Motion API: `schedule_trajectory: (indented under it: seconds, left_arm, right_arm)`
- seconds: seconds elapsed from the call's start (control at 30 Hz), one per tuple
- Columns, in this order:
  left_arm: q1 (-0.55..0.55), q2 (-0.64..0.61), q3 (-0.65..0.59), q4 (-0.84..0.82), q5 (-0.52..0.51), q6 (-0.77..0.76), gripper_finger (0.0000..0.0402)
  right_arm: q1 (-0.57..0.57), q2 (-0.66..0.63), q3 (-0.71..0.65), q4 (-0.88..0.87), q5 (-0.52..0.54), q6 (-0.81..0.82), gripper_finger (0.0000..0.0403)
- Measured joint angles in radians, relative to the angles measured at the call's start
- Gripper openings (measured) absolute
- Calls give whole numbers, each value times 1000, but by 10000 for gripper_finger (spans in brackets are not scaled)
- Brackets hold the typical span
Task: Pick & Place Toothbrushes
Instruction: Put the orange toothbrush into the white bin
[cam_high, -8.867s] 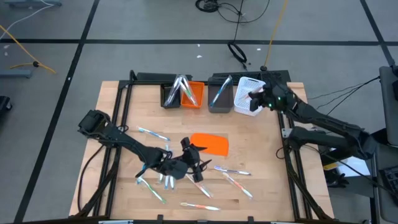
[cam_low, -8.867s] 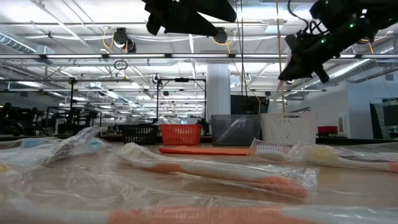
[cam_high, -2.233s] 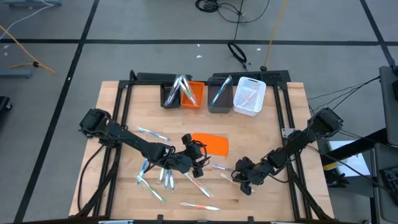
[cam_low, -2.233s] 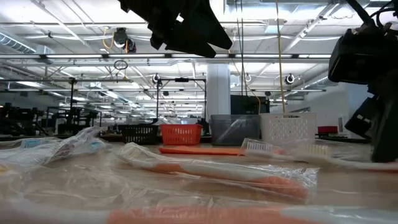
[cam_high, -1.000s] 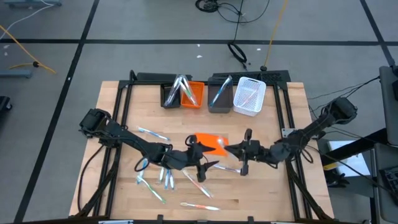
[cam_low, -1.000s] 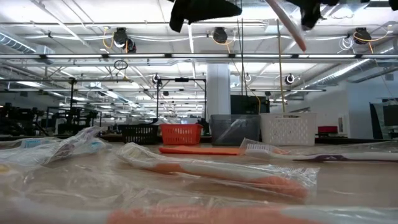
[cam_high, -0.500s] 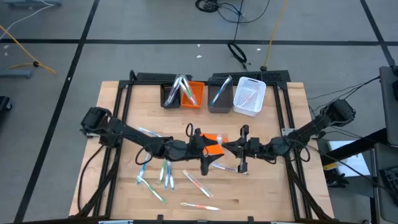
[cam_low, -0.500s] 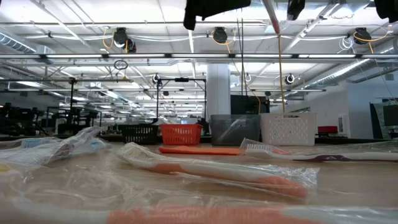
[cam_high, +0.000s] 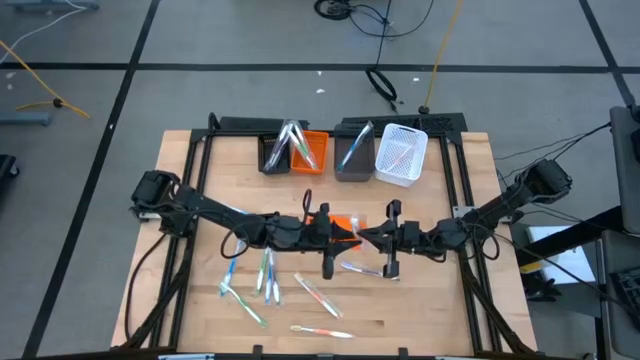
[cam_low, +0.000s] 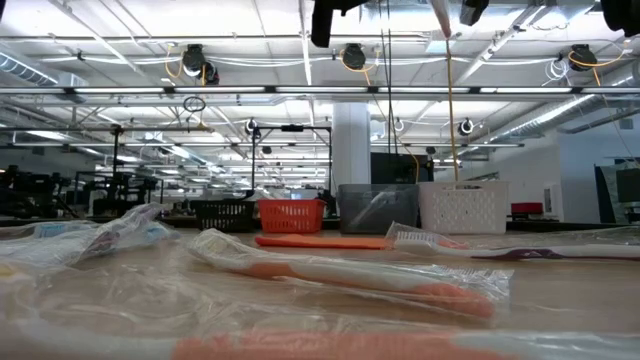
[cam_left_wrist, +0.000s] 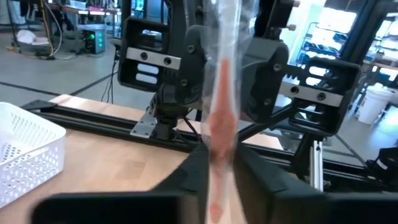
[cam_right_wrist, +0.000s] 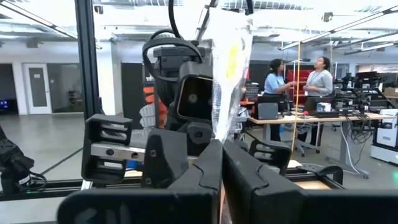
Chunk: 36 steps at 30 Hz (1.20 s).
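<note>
A wrapped toothbrush (cam_left_wrist: 221, 118) with an orange-red handle stands nearly upright above the table's middle, over the orange sheet (cam_high: 347, 221). My left gripper (cam_high: 341, 236) reaches in from the left and is closing on it. My right gripper (cam_high: 372, 238) faces it from the right and is shut on the same toothbrush (cam_right_wrist: 225, 68). In the low view the toothbrush's lower end (cam_low: 441, 22) shows between both grippers at the top. More toothbrushes (cam_high: 264, 274) lie flat on the wood. My left gripper is closing its two fingers on the toothbrush's orange-red handle (cam_left_wrist: 219, 163). The fingers come level from the table's left and lie across it. The toothbrush stands nearly upright, lifted clear of the table. My right gripper pinches the toothbrush through its clear wrapper (cam_right_wrist: 219, 132) between its two fingers (cam_right_wrist: 209, 163). These fingers come level from the table's right, across the toothbrush. The wrapped length rises above the fingers, clear of the table.
Along the far edge stand a black bin (cam_high: 274, 153), an orange bin (cam_high: 313, 153), a grey bin (cam_high: 353, 156) and a white basket (cam_high: 401, 155), some holding toothbrushes. Loose toothbrushes (cam_high: 320, 331) lie toward the near edge. People (cam_right_wrist: 273, 79) stand in the room beyond.
My left gripper has moved a little up and to the right, up to the toothbrush held by my right gripper. My right gripper has moved from the white basket to above the table's middle. The toothbrush has been lifted from lying flat on the table to nearly upright.
</note>
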Motion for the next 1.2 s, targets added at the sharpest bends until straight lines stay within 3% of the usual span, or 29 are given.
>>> schedule_trajectory:
  seconds: [0.1, 0.67, 0.8, 1.07, 1.2]
  left_arm:
    - [0, 0, 0, 0, 0, 16, 12]
    - [-5, -1, 1, -70, -3, 1, 0]
    - [-6, -2, 1, -109, -5, -4, 0]
    - [-7, 0, 0, -190, -26, -25, 0]
    - [-7, -4, 0, -229, -32, -39, 0]
  right_arm:
    - [0, 0, 0, 0, -1, -2, 0]
    - [2, 0, -1, -27, 5, -7, 7]
    - [2, 0, -1, -46, 7, -21, 49]
    - [2, -2, -1, -73, 58, -29, 177]
    - [2, -9, -1, -131, 60, 4, 216]
